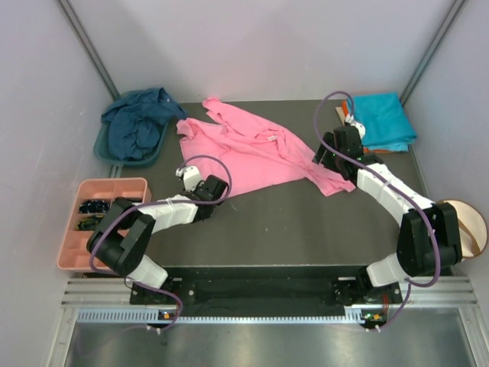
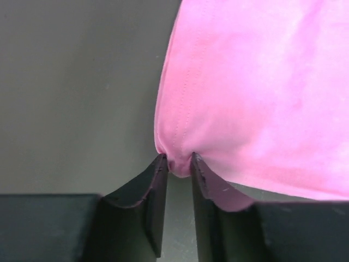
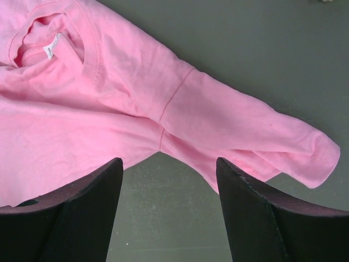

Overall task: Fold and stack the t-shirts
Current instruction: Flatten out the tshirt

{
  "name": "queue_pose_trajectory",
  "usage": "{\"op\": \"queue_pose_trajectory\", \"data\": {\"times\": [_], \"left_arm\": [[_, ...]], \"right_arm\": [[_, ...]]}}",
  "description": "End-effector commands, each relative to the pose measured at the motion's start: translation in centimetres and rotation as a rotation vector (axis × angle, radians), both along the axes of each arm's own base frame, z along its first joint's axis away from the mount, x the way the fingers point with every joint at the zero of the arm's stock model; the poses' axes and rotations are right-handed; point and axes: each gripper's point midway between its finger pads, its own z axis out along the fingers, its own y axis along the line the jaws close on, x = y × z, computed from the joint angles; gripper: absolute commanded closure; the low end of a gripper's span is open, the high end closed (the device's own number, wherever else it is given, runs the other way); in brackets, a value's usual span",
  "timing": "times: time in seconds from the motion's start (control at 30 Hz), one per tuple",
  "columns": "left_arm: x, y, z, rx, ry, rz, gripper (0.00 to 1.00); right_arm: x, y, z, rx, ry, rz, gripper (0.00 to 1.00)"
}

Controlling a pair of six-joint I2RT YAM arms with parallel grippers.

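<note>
On the near left, off the table's edge, sits a salmon-pink tray (image 1: pixel 114 182) with small dark items in its compartments. Just beyond it the left end effector (image 2: pixel 177 164) lies low on the dark table (image 1: pixel 290 222), its fingers drawn together and pinching the near left corner of the pink t-shirt (image 1: pixel 252 149) at the hem. The shirt lies spread and rumpled across the middle of the table, running from that corner to the far side and to the right. On the right, the right end effector (image 3: pixel 169 164) hangs above the shirt's sleeve (image 3: pixel 262 131), beside the underarm seam. Its fingers (image 3: pixel 82 207) stand well apart and hold nothing. The collar with its white label (image 3: pixel 52 52) lies farther off. At the far left a navy t-shirt (image 1: pixel 137 122) is heaped in a teal basin (image 1: pixel 107 153). At the far right a turquoise t-shirt (image 1: pixel 382 118) lies folded flat.
</note>
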Motion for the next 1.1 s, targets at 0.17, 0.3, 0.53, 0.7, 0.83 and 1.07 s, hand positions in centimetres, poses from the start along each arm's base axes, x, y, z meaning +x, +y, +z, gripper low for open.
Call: {"op": "queue_pose_trajectory", "data": {"times": [0.17,0.3,0.53,0.7,0.83,1.07], "left_arm": [[0.4,0.6,-0.8,0.031,0.014,0.033,1.0],[0.4,0.9,-0.3,0.05,0.019,0.038,1.0],[-0.2,3.2,4.9,0.079,-0.05,0.079,1.0],[0.5,7.1,9.9,0.048,-0.16,0.159,1.0],[1.1,10.8,11.2,0.069,-0.183,0.227,1.0],[1.1,11.9,10.5,0.059,-0.166,0.233,1.0]], "right_arm": [[0.3,-0.2,1.6,-0.011,-0.057,-0.004,0.3],[0.5,-0.3,1.6,-0.027,-0.065,0.004,0.3],[1.5,-1.0,0.2,-0.145,0.025,0.031,0.27],[1.3,-0.9,-1.7,-0.168,0.084,0.063,0.25],[1.2,1.5,-3.0,-0.11,0.102,0.184,0.25],[0.7,7.6,-3.0,-0.105,0.077,0.446,0.25]]}}
